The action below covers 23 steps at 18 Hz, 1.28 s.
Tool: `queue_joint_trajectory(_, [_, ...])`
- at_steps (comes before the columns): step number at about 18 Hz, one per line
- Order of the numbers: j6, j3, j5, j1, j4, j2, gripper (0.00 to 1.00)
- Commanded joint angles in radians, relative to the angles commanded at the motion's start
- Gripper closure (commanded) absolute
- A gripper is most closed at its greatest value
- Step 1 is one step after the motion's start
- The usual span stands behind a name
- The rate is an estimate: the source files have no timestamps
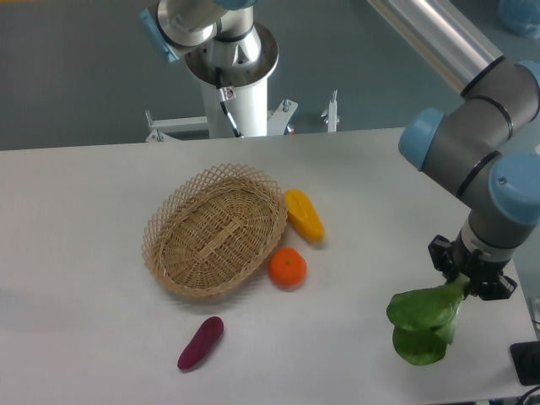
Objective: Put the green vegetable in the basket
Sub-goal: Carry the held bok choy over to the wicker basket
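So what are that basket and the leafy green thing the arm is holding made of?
The basket looks like woven tan wicker, matte, with an open lattice rim. The bok choy in the gripper has smooth, slightly glossy leaves that hold a stiff shape, so probably a plastic replica, though I can't be sure.

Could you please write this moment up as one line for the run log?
phase: transport | end effector: shut on green vegetable stem, leaves hanging | basket: holds nothing | vegetable right of basket, apart
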Motion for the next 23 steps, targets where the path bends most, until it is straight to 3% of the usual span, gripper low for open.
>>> queue_joint_trajectory(9, [-0.048,-0.026,-0.052,0.002,0.000,0.015,0.73])
queue_joint_trajectory(13, [-0.048,-0.118,-0.074,-0.006,0.017,0.069,0.73])
queue_joint_trajectory(20, [-0.066,-0.247,-0.106,-0.100,0.017,0.156,0.73])
queue_joint_trajectory(23, [-0.066,-0.342,-0.133,-0.126,0.020,0.216,0.73])
